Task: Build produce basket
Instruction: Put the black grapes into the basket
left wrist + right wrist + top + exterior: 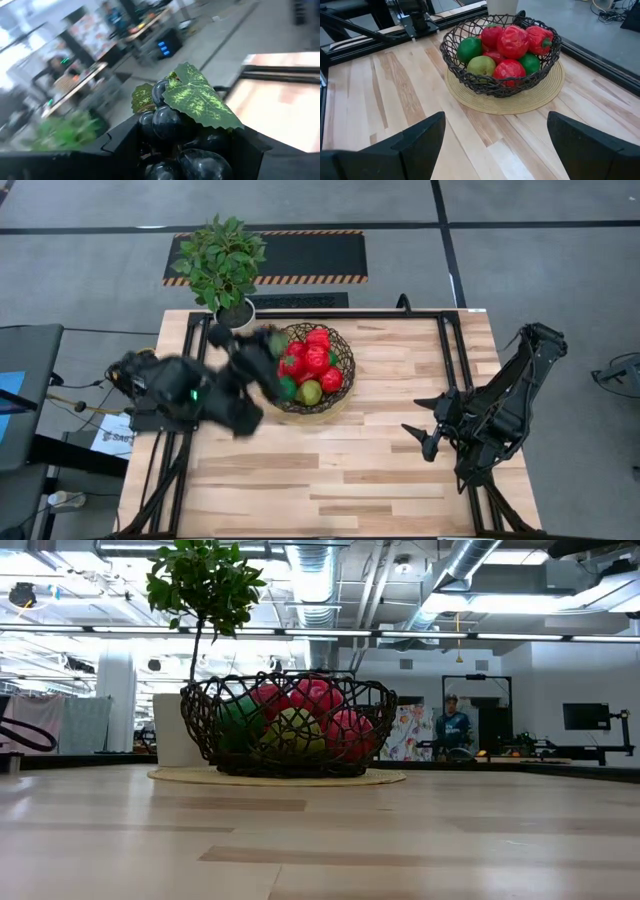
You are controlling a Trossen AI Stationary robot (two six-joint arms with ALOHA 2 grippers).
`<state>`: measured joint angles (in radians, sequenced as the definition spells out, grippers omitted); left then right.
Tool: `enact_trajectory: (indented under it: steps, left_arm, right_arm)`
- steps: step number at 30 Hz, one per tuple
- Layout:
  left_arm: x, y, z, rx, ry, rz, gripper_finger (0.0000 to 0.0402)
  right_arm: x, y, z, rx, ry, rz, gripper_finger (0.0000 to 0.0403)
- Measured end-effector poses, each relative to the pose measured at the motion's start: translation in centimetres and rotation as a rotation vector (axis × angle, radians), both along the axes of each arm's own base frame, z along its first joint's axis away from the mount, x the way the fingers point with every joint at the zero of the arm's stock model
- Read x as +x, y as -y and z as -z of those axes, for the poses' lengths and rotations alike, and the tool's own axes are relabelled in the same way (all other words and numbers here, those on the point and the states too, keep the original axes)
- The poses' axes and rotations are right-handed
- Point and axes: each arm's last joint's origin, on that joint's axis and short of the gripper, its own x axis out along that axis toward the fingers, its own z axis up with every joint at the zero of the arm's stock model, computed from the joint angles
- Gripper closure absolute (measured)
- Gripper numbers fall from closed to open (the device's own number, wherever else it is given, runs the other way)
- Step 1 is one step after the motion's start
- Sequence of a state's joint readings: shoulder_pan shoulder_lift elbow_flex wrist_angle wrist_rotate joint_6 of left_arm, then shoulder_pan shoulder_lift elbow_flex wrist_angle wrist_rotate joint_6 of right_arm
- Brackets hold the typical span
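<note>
From above, the basket (318, 370) sits toward the back of the wooden bench (330, 470), near its middle, on a tan round base (335, 406). It is a round bowl of dark open woven strands, filled with produce (312, 360): several red pieces, two green ones and a yellow-green pear (311, 391). A white pot with a leafy plant (222, 260) stands at the bench's back left corner, just beside the basket. The left gripper (272, 345) hangs blurred over the basket's left rim. The right gripper (430, 425) rests well apart on the bench's right side, its fingers spread with nothing between them.

In the low view the basket stands upright on its flat base, the strands forming wide gaps through which red, green and yellow-green pieces show. The plant rises behind its left edge. A person (452, 725) stands far off in the room.

The left wrist view shows the left gripper pinching a dark purple grape bunch (175, 135) topped with a mottled green leaf (200, 97); the shiny grapes fill the space between the dark fingers (125, 145). The room beyond is blurred.

The right wrist view looks across the bench at the basket: red pieces heaped on top, one with a green stem, green pieces at either side, and the pear against the near wall. The base spreads wider than the bowl.
</note>
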<state>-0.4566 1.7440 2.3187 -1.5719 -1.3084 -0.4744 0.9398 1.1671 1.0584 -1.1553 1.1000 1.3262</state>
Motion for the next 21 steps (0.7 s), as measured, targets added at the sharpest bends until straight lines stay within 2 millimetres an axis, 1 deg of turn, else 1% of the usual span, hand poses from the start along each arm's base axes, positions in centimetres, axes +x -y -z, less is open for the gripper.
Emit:
enact_trajectory:
  steps: [2, 3, 6, 8, 11, 15, 18, 21]
  left_arm:
    - [-0.2, -2.0, -0.3, -0.009, 0.013, -0.063, 0.0189]
    - [-0.3, -3.0, 0.0, -0.011, 0.011, -0.098, 0.0189]
    - [-0.5, -5.6, 1.6, -0.034, 0.013, -0.206, 0.0189]
    - [-0.9, -7.1, 3.6, -0.050, -0.006, -0.274, 0.0189]
    - [-1.4, -8.9, 7.2, -0.074, -0.029, -0.360, 0.0189]
    - [-1.4, -10.5, 11.4, -0.127, 0.046, -0.418, 0.0189]
    - [-0.2, -11.2, 14.6, -0.187, 0.096, -0.381, 0.0189]
    - [1.5, -11.6, 17.3, -0.254, 0.115, -0.258, 0.0189]
  right_arm:
    - [0.0, 0.0, 0.0, -0.001, 0.000, 0.000, 0.0035]
    - [0.0, 0.0, 0.0, -0.002, -0.001, -0.001, 0.0035]
    - [0.0, 0.1, 0.0, -0.009, -0.006, -0.001, 0.0035]
    - [-0.1, 0.1, 0.0, -0.017, -0.012, -0.001, 0.0035]
    - [-0.1, 0.2, 0.0, -0.021, -0.014, -0.001, 0.0035]
    - [-0.2, 0.2, 0.1, -0.030, -0.022, 0.000, 0.0035]
    - [-0.2, 0.3, 0.1, -0.032, -0.023, 0.000, 0.0035]
    - [-0.2, 0.3, 0.1, -0.032, -0.023, 0.000, 0.0035]
